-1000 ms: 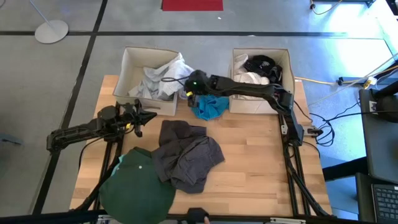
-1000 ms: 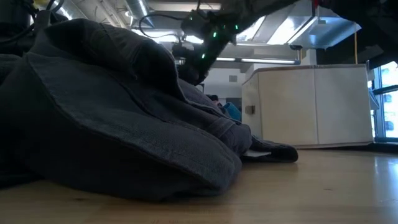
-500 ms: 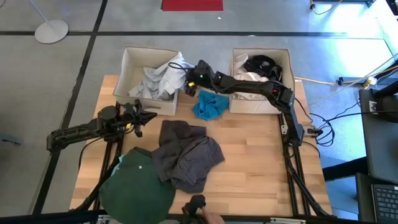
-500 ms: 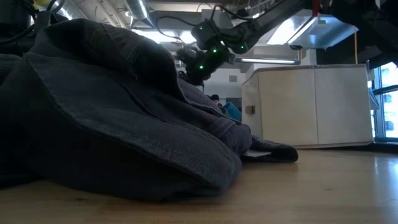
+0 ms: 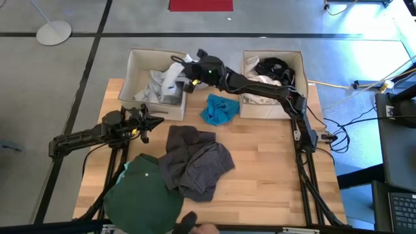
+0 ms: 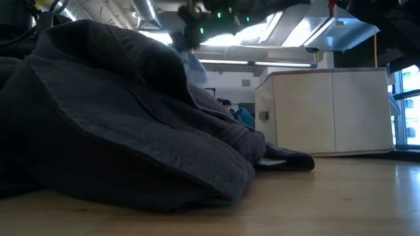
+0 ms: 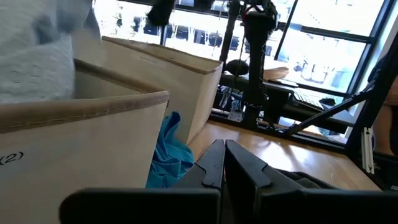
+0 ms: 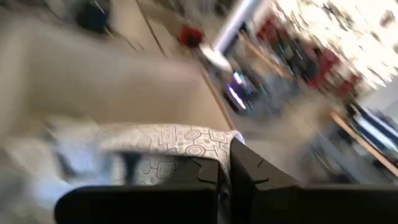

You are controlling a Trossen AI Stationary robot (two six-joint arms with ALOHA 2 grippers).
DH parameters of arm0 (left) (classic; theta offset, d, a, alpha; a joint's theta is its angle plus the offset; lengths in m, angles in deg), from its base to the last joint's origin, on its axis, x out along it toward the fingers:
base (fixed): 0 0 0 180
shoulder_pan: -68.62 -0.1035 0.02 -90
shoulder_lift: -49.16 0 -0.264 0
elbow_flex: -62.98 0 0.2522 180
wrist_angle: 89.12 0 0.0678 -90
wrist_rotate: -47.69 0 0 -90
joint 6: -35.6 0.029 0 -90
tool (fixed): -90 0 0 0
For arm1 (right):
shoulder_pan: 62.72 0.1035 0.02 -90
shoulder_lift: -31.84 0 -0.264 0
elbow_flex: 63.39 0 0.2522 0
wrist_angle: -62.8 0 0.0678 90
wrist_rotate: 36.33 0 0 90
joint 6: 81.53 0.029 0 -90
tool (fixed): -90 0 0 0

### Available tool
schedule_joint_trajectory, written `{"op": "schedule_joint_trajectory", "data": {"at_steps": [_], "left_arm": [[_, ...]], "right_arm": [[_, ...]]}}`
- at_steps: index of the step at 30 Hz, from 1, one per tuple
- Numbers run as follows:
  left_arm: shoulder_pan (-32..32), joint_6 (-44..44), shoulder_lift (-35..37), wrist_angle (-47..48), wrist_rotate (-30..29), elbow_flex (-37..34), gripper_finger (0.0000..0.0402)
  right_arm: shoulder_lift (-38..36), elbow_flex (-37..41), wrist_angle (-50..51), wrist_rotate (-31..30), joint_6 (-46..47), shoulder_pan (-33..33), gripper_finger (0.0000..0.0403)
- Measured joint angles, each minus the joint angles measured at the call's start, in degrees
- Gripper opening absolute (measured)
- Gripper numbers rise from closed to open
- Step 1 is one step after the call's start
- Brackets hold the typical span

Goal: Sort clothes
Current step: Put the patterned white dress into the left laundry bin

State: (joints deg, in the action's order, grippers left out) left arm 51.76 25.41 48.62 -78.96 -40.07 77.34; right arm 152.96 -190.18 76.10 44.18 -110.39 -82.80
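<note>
Above the far left box (image 5: 136, 78), my right gripper (image 5: 185, 70) is closed on a white garment (image 5: 174, 70); releasing early could drape it over the rim. The left gripper (image 5: 155, 121) waits closed.

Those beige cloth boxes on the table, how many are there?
2. The left box stands at the table's far edge holding pale clothes; the right box stands beside it, holding white and black clothes. No others show.

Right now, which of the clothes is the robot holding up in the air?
The pale patterned garment, pinched in the right gripper above the left box. The turquoise, dark grey and green ones lie on the table.
</note>
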Motion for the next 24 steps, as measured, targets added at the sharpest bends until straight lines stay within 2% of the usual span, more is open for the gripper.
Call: {"op": "schedule_joint_trajectory", "data": {"at_steps": [7, 14, 17, 20, 24], "left_arm": [[-0.01, -0.11, 0.02, 0.01, 0.01, 0.00, 0.0004], [0.00, -0.37, 0.02, 0.05, 0.02, 0.00, 0.0004], [-0.01, -0.35, 0.02, 0.12, 0.02, 0.00, 0.0004], [0.00, -0.37, 0.02, 0.22, 0.02, 0.00, 0.0004], [0.00, -0.63, 0.02, 0.71, 0.04, 0.00, 0.0004]], "right_arm": [[4.26, -3.23, -11.53, 14.03, 3.47, 1.38, 0.0021], [10.97, -7.07, -15.17, 14.61, 4.88, 2.64, 0.0023], [11.21, -7.20, -12.99, 14.58, 7.12, 2.80, 0.0060], [11.19, -7.20, -9.36, 14.17, 7.72, 2.80, 0.0120], [8.63, -7.15, 0.77, 9.31, 5.62, 2.88, 0.0199]]}}
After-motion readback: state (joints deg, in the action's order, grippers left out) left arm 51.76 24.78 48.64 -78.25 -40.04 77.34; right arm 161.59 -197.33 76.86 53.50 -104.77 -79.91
